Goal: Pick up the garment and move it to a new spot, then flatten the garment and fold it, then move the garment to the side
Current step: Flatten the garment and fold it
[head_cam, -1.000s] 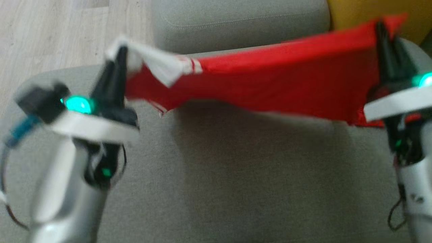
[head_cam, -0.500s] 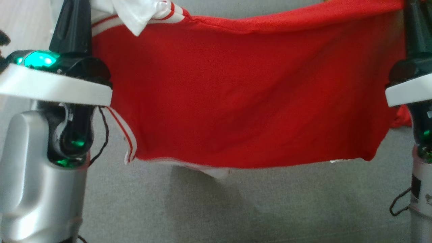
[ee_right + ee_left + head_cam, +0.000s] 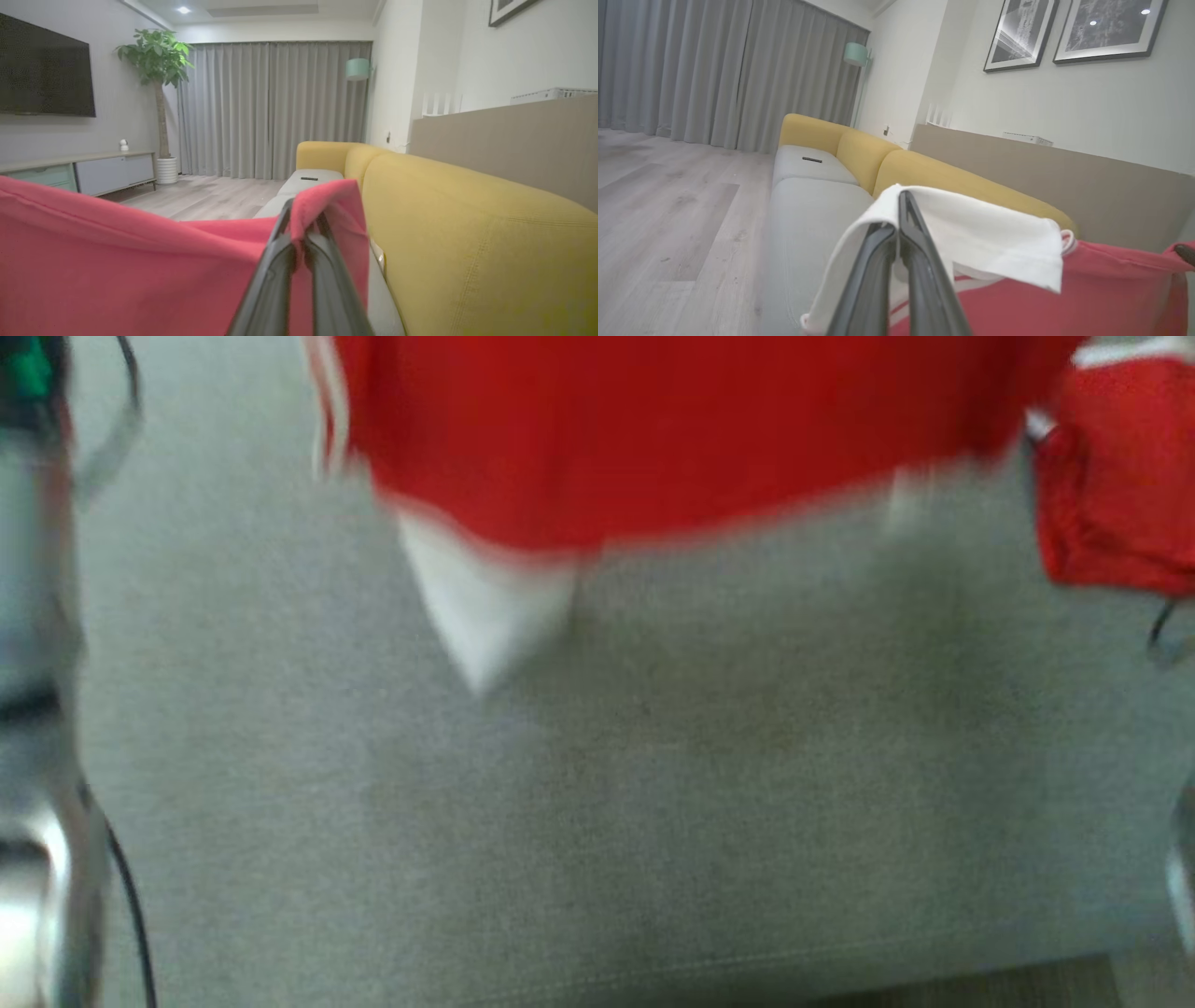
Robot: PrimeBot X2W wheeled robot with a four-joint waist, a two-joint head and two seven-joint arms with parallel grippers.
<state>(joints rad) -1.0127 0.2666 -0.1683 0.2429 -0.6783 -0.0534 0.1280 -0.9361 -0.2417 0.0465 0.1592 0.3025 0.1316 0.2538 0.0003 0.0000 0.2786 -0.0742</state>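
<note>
Along the top of the head view, the red garment (image 3: 672,429) hangs blurred above the grey sofa seat (image 3: 653,821), its lower hem crossing the upper third of the frame. A white pointed flap (image 3: 485,616) dangles from the hem left of centre (collar or sleeve, the blur does not let me tell), and a bunched red part sits at the upper right. A silvery forearm (image 3: 37,728) runs down the far left edge. At the bottom centre of the left wrist view, the left gripper (image 3: 897,219) is clamped on a white part of the garment. That part drapes over the fingertips, while the red body stretches away to the lower right. At the bottom centre of the right wrist view, the right gripper (image 3: 302,224) is pinched tight on a red corner that folds over its tips. The cloth spreads from there across the lower left of the frame. The yellow backrest (image 3: 467,242) fills the right side of that view. Grey curtains (image 3: 271,107) hang at the centre, and a potted plant (image 3: 159,60) stands at the upper left.
</note>
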